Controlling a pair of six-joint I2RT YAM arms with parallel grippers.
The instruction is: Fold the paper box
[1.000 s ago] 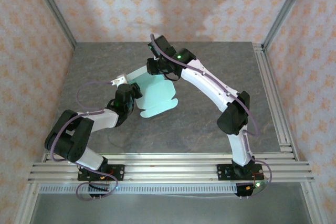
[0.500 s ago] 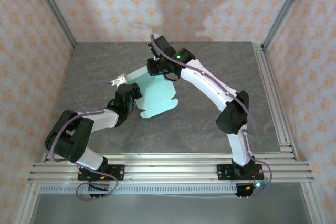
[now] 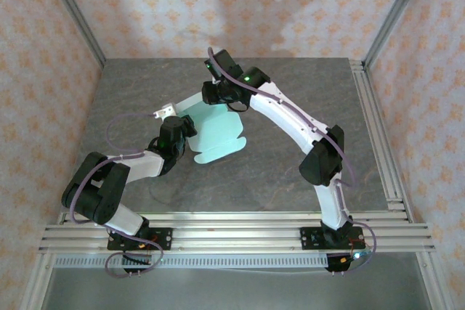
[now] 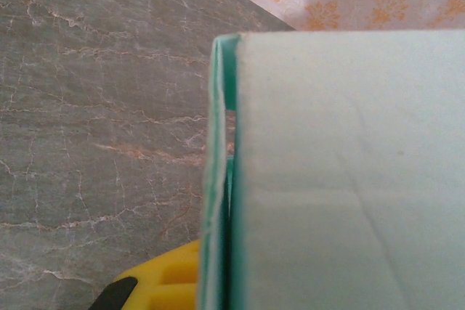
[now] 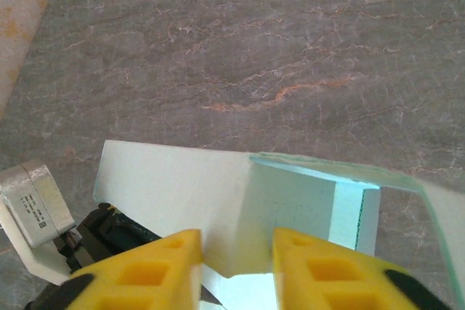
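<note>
Mid-table, between my two wrists, the paper box (image 3: 218, 136) is lying as a half-raised blank. Its flat part, with the rounded tabs, is spreading toward my bases on the grey table (image 3: 305, 172), and one panel is standing up along its far-left side. I am hanging my right gripper (image 3: 216, 96) over the far edge. Its wrist camera is showing the yellow fingers (image 5: 152, 274) apart, straddling the top of that upright panel rather than pinching it. I am reaching my left gripper (image 3: 180, 131) in at the blank's left edge. From its own camera the pale card is blocking about the right half, with one yellow finger (image 4: 160, 281) showing, so I cannot tell whether that hand is clamped or loose. From above, the blank's long axis is running far to near, leaning slightly left at the far end. Both hands are sitting at the card, the right at the far end and the left on the flank. I am judging that the next crease turns on the raised panel lying between my right fingers, with the left side serving as the brace.
</note>
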